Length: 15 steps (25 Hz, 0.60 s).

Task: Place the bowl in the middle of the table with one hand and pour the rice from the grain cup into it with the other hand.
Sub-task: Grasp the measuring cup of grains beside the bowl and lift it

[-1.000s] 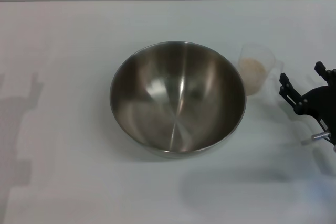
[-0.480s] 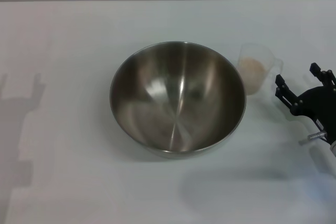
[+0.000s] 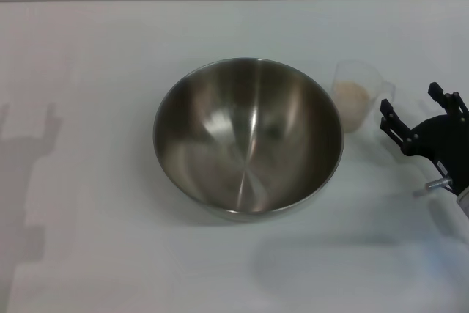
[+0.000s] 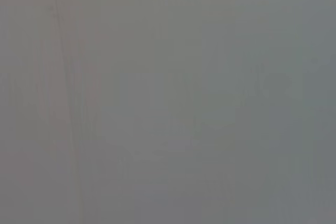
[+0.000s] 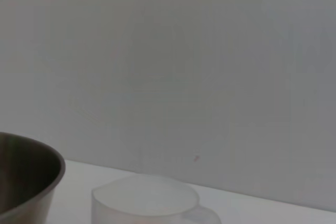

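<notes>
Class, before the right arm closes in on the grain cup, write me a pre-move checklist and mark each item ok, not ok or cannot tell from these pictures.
1. The bowl sits mid-table on the table: ok.
2. The grain cup stands upright beside the bowl's right rim: ok.
3. The rice is inside the cup, none in the bowl: ok.
4. The right tool is open, just right of the cup, not touching: ok.
5. Cup handle faces the right tool: cannot tell.
6. The left tool clear of the bowl: cannot tell, out of view.

Bowl (image 3: 248, 138) mid-table (image 3: 88, 254); right hand (image 3: 414, 113) open, seemingly just beside grain cup (image 3: 357, 95)
</notes>
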Tool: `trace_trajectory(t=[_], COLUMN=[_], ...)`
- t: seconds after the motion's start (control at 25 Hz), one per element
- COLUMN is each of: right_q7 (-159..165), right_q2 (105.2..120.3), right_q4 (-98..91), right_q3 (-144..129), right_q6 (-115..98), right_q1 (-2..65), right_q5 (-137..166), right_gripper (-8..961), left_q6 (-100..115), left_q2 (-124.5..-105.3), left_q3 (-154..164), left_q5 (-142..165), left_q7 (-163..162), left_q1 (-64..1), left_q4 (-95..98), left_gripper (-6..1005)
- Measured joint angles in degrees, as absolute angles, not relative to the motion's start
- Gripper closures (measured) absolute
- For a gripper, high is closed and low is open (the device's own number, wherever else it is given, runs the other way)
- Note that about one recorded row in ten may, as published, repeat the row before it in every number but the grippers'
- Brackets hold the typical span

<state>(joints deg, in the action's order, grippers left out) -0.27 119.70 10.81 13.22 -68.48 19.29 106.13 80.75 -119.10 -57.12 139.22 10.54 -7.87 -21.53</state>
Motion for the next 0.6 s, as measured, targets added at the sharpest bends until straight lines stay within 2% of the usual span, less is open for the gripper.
trace_trajectory(t=[0.6], right_q7=[-0.3], right_q2=[119.71], right_q4=[10.5], right_q3=[15.0], right_q6=[-66.3], right_q1=[20.9], right_q5=[105.7], right_gripper=[115], left_q6=[80.8], left_q2=[-119.06], left_q3=[-57.1], left_q5=[139.3], left_q7=[10.5], left_q1=[-7.5], left_q4=[-21.4], left_gripper=[191])
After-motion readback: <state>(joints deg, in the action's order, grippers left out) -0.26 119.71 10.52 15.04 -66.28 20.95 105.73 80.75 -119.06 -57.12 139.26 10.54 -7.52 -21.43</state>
